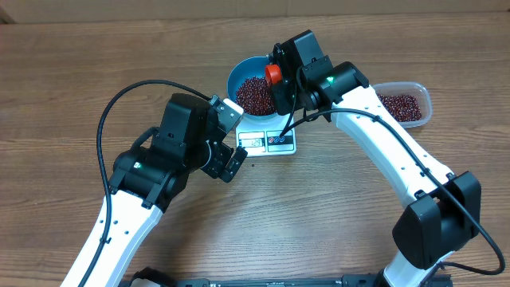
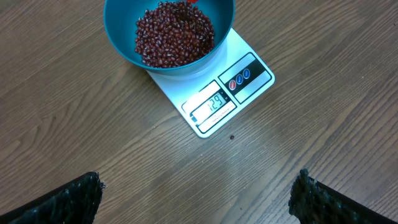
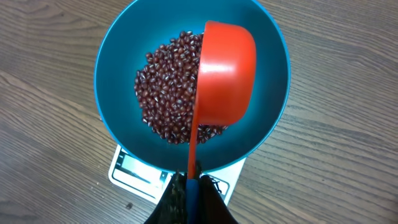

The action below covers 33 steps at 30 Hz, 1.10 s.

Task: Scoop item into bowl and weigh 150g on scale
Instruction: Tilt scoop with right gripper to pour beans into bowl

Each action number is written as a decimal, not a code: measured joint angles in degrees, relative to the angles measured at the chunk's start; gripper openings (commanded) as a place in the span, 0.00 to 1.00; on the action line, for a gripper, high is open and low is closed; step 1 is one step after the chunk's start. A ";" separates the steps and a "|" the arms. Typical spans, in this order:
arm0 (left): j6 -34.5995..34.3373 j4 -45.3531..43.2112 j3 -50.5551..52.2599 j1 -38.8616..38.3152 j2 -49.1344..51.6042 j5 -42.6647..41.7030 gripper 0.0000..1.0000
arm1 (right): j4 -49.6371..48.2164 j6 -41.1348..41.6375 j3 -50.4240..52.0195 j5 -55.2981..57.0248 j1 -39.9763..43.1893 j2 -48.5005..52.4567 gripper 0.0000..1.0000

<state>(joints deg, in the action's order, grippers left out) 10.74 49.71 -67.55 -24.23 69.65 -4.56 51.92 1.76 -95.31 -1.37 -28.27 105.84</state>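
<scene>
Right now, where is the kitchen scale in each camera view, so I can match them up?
Overhead: the white kitchen scale lies at centre, its display edge showing below the blue bowl.
Left wrist: the scale sits upper middle, display fully visible.
Right wrist: only the scale's corner shows, bottom left of centre, under the bowl.
Shared landmark: the blue bowl of red-brown beans standing on it.

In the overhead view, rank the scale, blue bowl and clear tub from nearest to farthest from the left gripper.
From the left gripper:
1. scale, just ahead of its fingers.
2. blue bowl, sitting on the scale's far end.
3. clear tub, far off at the picture's right edge.
</scene>
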 measured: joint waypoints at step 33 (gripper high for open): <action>-0.02 0.00 0.00 0.00 0.00 0.00 1.00 | 1.79 -6.75 0.00 11.85 -5.86 -1.77 0.04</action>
<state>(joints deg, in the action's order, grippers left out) 10.72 49.71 -67.55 -24.23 69.65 -4.56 53.71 -4.99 -95.31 10.48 -34.13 104.07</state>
